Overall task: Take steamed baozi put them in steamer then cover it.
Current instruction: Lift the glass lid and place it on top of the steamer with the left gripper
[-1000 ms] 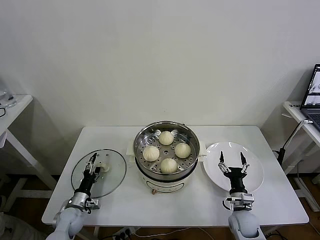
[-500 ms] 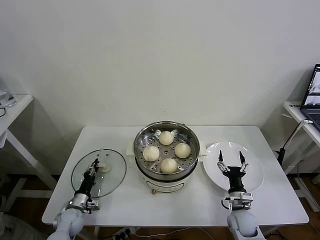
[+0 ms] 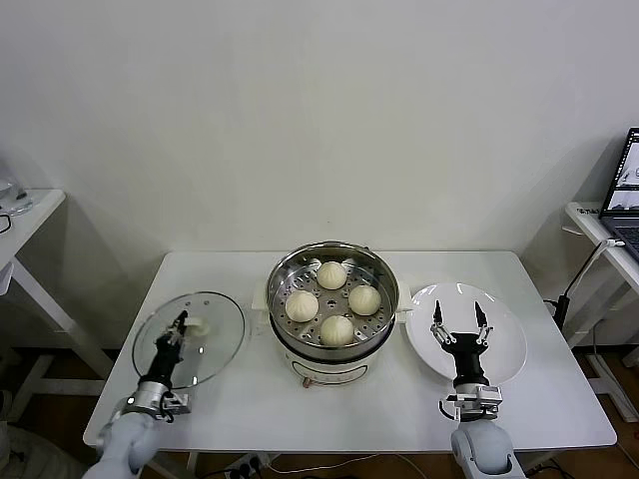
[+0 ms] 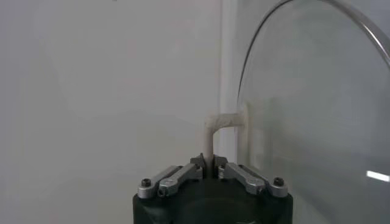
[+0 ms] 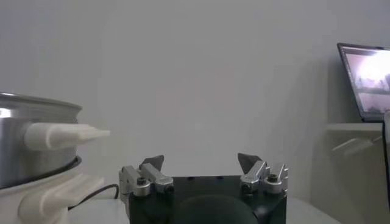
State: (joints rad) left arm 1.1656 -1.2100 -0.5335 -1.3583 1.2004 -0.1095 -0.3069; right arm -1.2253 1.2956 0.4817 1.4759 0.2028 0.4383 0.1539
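Left gripper [image 3: 176, 324] is clamped on the white handle [image 4: 217, 129] of the clear glass lid [image 3: 189, 338], its fingers pressed together around the handle's thin bar; the left wrist view shows the lid standing nearly on edge next to the gripper. From the head view, the lid is tilted up over the left part of the white table [image 3: 519, 399], apart from the steamer [image 3: 332, 299]. Four steamed baozi [image 3: 337, 329] sit on the perforated tray inside the uncovered steamer, which stands at the table's middle. Right gripper [image 3: 457, 324] is idle above the white plate [image 3: 504, 344] to the right of the steamer, with its fingers spread wide and nothing between them.
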